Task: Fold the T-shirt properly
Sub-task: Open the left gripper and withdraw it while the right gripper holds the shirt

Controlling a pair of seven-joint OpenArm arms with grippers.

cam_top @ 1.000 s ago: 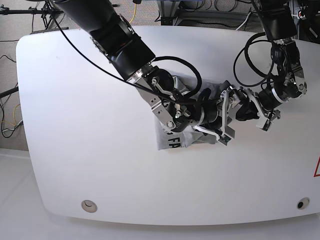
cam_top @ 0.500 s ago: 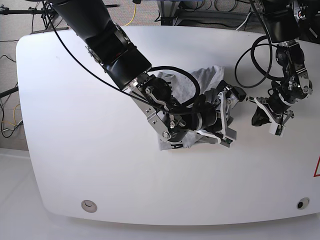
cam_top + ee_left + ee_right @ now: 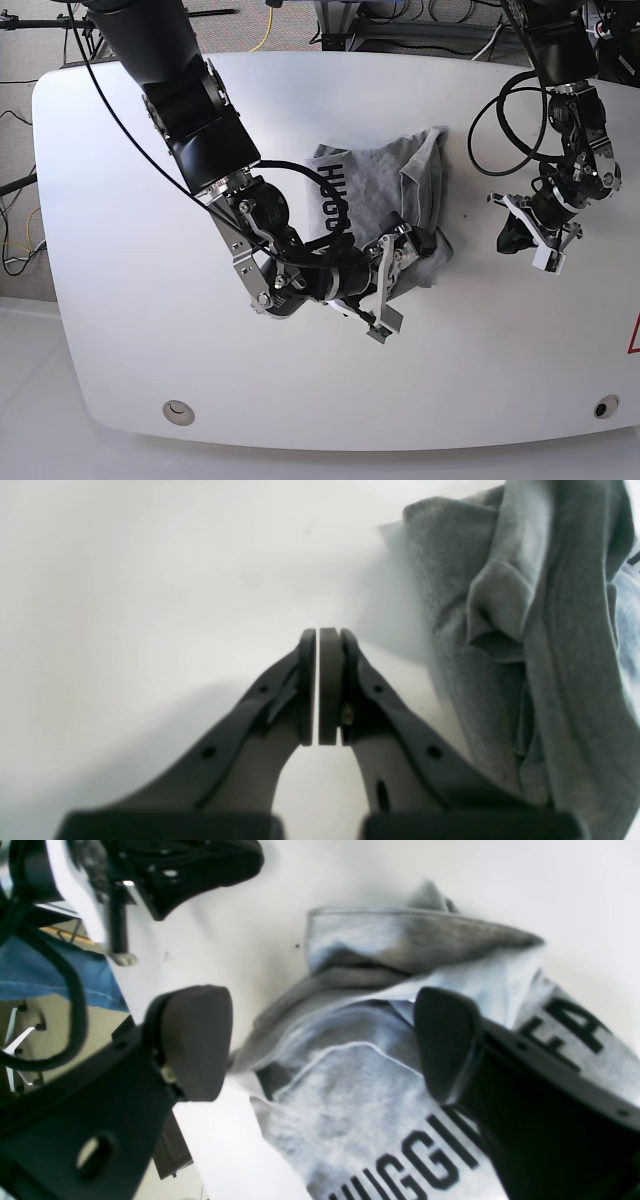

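The T-shirt (image 3: 385,195) lies bunched near the middle of the white table (image 3: 130,300), grey cloth folded over itself in uneven layers, with black block lettering showing on the side toward the table's far-left part in the base view.

My right pincer (image 3: 385,285) hangs over the shirt's near edge with its jaws spread wide and nothing between them. In my right wrist view the two dark pads (image 3: 195,1040) stand well apart, one over bare table beside the cloth's edge, the other above the printed panel. Between them I see a rumpled fold of the T-shirt (image 3: 380,1050), its hem seam curving across, and black capitals running off toward the lower right. I cannot tell whether either pad touches the fabric.

My left pincer (image 3: 528,243) sits off to the side of the shirt, over bare table, well apart from the cloth in the base view. It is clenched: in my left wrist view the fingers (image 3: 307,685) are pressed together with only a hairline of light between the pads, gripping nothing. The T-shirt (image 3: 540,645) fills the right side of that view as a heap of grey folds, close beside the fingers but not between them.
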